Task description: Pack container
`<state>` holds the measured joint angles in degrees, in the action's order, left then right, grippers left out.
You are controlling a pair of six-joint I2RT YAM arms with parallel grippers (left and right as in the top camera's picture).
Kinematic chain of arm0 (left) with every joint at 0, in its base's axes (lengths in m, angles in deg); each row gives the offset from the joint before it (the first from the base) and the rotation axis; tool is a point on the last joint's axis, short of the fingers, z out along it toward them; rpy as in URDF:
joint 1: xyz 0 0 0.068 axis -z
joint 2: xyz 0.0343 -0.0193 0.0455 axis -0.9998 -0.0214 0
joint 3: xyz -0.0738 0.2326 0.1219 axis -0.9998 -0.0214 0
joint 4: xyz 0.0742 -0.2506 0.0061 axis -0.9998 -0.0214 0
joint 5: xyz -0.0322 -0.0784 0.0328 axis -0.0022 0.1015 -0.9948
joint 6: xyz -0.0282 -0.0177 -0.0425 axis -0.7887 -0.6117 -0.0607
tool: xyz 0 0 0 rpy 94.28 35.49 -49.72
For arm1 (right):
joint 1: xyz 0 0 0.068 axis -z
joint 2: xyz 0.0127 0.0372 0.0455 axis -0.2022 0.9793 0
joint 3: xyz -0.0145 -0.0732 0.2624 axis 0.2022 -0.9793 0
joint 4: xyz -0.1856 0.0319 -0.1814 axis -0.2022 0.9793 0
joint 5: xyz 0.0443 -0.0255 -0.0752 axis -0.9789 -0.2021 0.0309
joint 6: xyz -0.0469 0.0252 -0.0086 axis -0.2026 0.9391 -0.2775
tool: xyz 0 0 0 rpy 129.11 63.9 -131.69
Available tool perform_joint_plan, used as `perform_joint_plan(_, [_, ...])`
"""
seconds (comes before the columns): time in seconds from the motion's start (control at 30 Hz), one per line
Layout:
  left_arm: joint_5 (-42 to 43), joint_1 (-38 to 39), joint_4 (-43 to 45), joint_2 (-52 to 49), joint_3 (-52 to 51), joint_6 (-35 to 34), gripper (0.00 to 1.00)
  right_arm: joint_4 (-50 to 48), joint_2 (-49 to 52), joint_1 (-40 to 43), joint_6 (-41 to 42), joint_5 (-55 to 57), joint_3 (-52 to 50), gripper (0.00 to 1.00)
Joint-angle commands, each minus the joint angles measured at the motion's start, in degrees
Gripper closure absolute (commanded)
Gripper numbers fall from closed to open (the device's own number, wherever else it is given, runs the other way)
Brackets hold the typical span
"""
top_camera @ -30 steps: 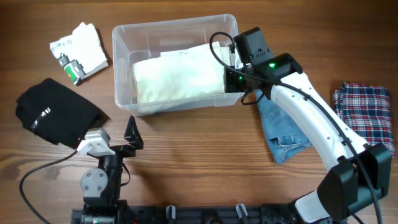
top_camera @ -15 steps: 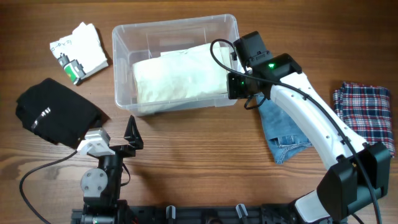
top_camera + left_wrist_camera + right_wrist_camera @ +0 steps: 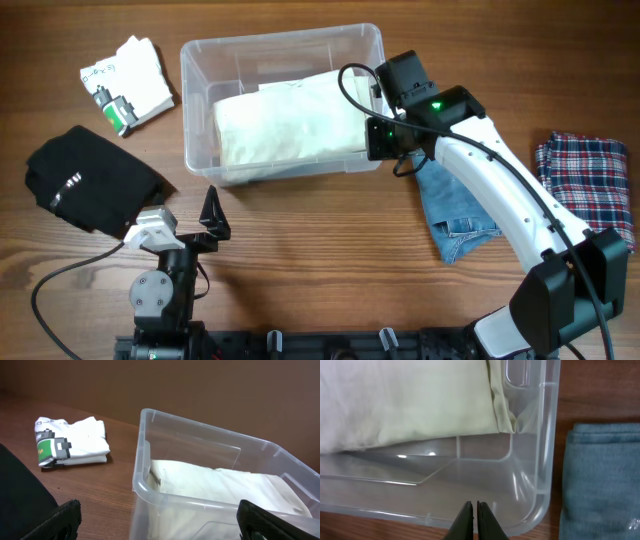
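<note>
Right hand (image 3: pixel 474 506) nearer container (image 3: pixel 551 435) corner now

Right arm (image 3: pixel 500 200), right of frame: white shell links, black joint housings, one lit green indicator (image 3: pixel 436 103), black cable (image 3: pixel 350 72) looped near the wrist. Right gripper (image 3: pixel 474 506): slim black tapered fingers. Left arm (image 3: pixel 165 270), lower left: black body, grey round cap (image 3: pixel 155 294), white bracket (image 3: pixel 155 228).
</note>
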<state>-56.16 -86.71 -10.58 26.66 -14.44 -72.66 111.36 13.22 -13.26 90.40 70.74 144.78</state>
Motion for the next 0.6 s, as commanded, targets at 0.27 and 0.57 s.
perform_joint_plan(0.27, [0.5,-0.4,0.2,0.1,-0.3,1.4,0.00,1.2,1.0,0.0,0.8,-1.9,-0.6,0.96])
perform_joint_plan(0.57, [0.5,-0.4,0.2,0.1,-0.3,1.4,0.00,0.5,1.0,0.0,1.7,-2.9,-0.3,0.96])
